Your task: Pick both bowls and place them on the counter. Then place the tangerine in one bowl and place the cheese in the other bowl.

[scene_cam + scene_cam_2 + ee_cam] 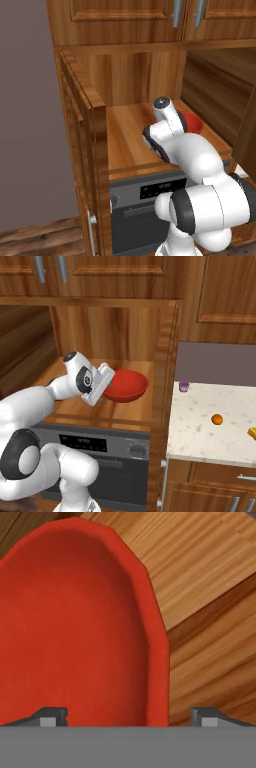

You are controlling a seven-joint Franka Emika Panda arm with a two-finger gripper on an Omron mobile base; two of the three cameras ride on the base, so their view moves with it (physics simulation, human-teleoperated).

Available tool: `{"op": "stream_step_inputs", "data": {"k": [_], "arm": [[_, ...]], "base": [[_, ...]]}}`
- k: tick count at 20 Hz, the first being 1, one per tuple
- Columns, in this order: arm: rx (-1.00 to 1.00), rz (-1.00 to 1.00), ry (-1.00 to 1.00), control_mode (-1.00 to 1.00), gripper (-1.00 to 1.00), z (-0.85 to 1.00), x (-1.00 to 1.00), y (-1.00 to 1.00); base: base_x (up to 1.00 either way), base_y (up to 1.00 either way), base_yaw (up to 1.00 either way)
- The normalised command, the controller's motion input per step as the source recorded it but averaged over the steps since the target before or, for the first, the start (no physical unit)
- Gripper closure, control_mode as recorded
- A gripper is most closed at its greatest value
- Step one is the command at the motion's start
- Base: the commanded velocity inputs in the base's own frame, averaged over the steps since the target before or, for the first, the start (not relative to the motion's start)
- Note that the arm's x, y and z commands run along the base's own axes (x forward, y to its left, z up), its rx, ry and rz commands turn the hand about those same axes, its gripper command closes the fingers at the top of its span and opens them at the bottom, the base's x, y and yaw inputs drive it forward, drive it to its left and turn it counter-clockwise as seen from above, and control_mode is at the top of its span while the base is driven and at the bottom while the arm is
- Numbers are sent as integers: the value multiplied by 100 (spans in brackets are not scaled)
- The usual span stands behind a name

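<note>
- Gripper stood wide, nothing clamped; tips rose one on either side of the red bowl's rim.
- Rim edge ran between the tips in the hand view: one tip over the bowl's inside, the other outside over the wooden shelf.
- Bowl sat on the shelf inside the open cabinet, above the oven, directly ahead of the gripper and touching or nearly touching it in the right base view.
- Judged: a rim pinch was lined up; closing would likely take the wall between the tips. Depth of the tips past the rim could not be told.
- Bench lay to the right of the cabinet, well apart from the bowl.
- Tangerine and cheese waited on the bench, a purple cup near its back corner.
- Second bowl not found.
</note>
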Motion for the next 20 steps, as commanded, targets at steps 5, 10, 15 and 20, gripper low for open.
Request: {"op": "stream_step_inputs", "data": {"k": [5,10,15,20], "arm": [[6,0,0,-100,100,-24,6,-5],[6,0,0,-100,100,-14,8,-4],[9,3,-1,-100,100,-3,-30,4],[8,9,-11,-100,100,7,-54,11]], "base": [[0,0,0],[0,0,0],[0,0,0],[0,0,0]]}}
